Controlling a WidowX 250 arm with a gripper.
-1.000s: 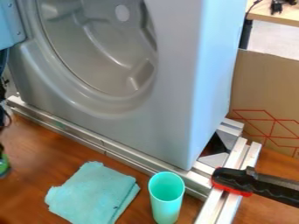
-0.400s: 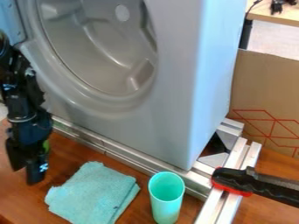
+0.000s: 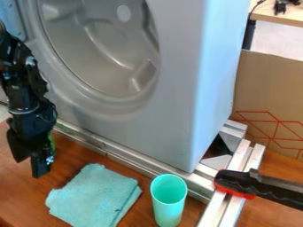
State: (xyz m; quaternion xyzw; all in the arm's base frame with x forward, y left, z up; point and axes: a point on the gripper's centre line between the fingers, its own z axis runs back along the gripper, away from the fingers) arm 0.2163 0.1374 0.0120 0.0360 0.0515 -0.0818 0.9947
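My arm reaches down at the view's left edge, my gripper (image 3: 30, 167) pointing downward, fingers parted and empty. Below it and to the right in view, the cloth (image 3: 95, 195) lies flat, roughly square, one corner towards the washer (image 3: 172, 111). Compared with a moment ago, my gripper sits slightly higher in view; the cloth hasn't moved.

Camera view, one: mounted above the wooden table (image 3: 29, 201), aimed down at a slant. Facing: front of the grey washing machine (image 3: 168, 113), seen obliquely, one side panel included. Range: close; machine cropped at top. Foreground: towel (image 3: 95, 195), cup (image 3: 168, 200). Background, upper right: cardboard (image 3: 266, 84), pale tabletop (image 3: 285, 17), viewed past the machine's side.
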